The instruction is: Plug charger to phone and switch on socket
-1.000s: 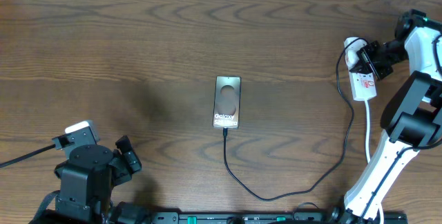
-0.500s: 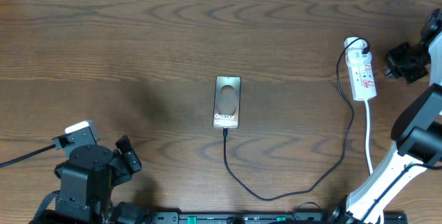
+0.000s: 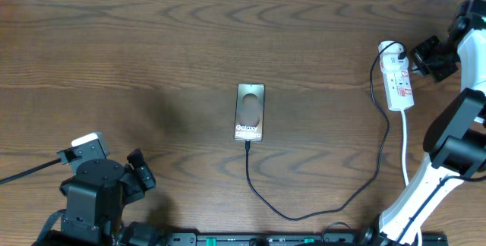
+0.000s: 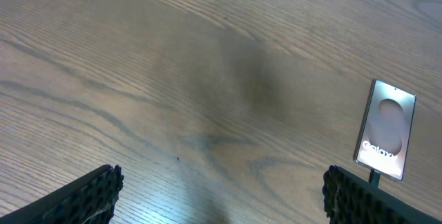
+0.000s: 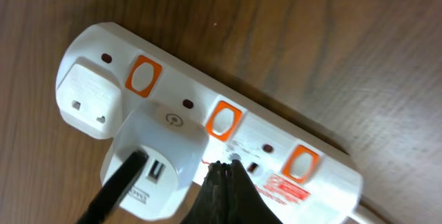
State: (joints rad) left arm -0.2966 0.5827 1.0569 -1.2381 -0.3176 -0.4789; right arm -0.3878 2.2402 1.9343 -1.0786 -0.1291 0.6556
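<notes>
At the bench's (image 3: 152,48) far right, clenched right fingers (image 5: 224,193) point at the narrow white power strip (image 3: 399,83), while released left fingers (image 4: 86,196) hang left of the dark grey smartphone (image 3: 250,111), thin black cable (image 3: 319,212) attached.

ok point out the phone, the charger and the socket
phone (image 3: 250,111): overhead view, middle of its face
charger (image 3: 248,164): overhead view, the cable stretch just below the phone
socket (image 3: 398,83): overhead view, middle of the white strip's body

White socket (image 5: 266,128) with orange switches (image 5: 226,121), dark grey phone (image 3: 250,111), black charger (image 3: 262,200), brown wood-grain table (image 3: 152,48).
</notes>
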